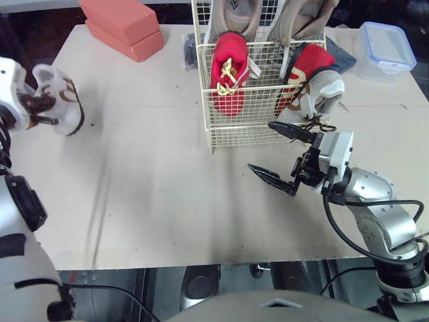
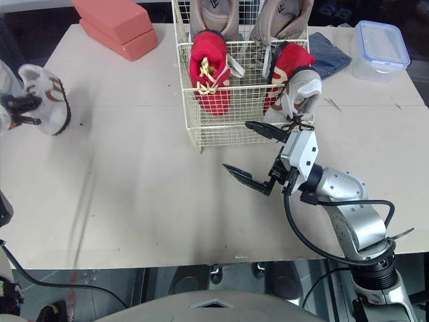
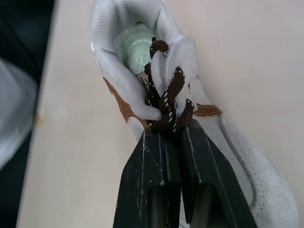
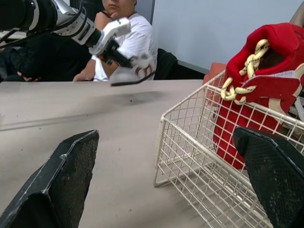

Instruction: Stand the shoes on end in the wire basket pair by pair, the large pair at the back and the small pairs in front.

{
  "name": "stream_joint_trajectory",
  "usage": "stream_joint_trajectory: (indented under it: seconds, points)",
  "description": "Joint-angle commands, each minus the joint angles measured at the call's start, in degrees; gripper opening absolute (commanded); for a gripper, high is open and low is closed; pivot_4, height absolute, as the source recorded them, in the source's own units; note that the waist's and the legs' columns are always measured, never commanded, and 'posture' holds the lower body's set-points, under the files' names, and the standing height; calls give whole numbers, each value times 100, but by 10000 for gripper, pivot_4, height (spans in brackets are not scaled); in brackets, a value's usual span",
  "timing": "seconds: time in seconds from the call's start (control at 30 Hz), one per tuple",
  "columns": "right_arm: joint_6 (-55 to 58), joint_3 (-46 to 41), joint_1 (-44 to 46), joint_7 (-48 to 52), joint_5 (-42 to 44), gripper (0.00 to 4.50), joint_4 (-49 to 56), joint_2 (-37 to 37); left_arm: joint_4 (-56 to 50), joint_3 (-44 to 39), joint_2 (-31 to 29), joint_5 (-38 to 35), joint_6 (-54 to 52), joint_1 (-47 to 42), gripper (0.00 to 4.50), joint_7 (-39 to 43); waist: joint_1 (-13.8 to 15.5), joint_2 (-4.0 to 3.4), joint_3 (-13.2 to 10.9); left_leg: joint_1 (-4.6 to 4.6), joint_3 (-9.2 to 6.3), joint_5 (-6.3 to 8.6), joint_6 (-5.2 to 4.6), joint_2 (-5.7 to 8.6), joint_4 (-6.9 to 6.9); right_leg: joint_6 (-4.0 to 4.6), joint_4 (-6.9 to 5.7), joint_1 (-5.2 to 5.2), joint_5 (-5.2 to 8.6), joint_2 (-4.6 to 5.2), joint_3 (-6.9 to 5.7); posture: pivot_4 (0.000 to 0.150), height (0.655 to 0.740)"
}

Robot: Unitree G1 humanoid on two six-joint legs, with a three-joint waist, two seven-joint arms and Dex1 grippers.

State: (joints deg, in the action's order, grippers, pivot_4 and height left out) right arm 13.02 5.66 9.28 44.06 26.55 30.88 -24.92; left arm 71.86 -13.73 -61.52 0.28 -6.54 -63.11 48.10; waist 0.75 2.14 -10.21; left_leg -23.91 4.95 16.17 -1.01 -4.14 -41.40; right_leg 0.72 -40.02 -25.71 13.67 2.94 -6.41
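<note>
- Left eye view: we are recording the left gripper (image 1: 41,112) pinching a small white shoe (image 1: 66,100) clear of the table (image 1: 147,188), close to its left edge. Lifted this way, the shoe looks ready for carrying to the wire basket (image 1: 241,131). The large grey pair (image 1: 236,15) is standing at the back and the red pair (image 1: 228,74) in front of it.
- Right eye view: we are noting the right gripper (image 2: 236,145) with its claw spread and empty, hovering just in front of the basket's right front corner. A second white shoe (image 2: 303,90) is leaning at that corner; we cannot tell whether it is wholly inside. Bare table is lying open between the held shoe and the basket. The pink blocks (image 2: 117,25) and the lidded box (image 2: 381,41) are sitting well apart from that path.
- Left wrist view: the fingers (image 3: 152,180) are pressing together on the brown laces (image 3: 166,104). We are judging that this grip lets the shoe dangle, so the basket rim may catch it.
- Right wrist view: the basket's corner is standing between the spread fingers. A person (image 4: 124,42) is sitting beyond the far edge.
</note>
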Motion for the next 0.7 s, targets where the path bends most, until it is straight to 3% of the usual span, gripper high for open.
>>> stream_joint_trajectory:
  seconds: [0.03,0.17,0.3,0.47,0.7]
  points:
    - [-61,-226,69,99,186,45000,56,-101,-1974,-921,148,-1041,221,846,197,81,-13,-3,-2,1,-1,0,0,-1,0,0,1,0,0,6,2,1500,6860]
    - [0,-403,193,126,410,45000,-23,-153,-6632,-2224,1771,-2502,-945,2870,197,-1299,13,-9,3,6,-28,0,0,2,-2,0,-3,5,-3,43,35,1500,6860]
    - [-2,-554,284,144,515,45000,-150,-191,-8909,-2347,2705,-3190,-1318,3653,197,-2185,-29,6,2,-1,-38,0,0,2,-24,0,-17,8,-5,38,27,1500,6860]
    - [74,-661,464,102,674,45000,-253,-157,-10339,-1829,3344,-3654,-1540,4098,197,-2729,4,0,8,19,-39,0,0,1,-27,2,-35,19,-4,27,40,1500,6860]
    - [760,-647,1045,-515,1315,45000,-75,211,-10956,-627,3436,-3536,-1380,4267,197,-2492,6,-3,9,18,-44,1,-1,5,-61,4,-68,20,-1,5,40,1500,6860]
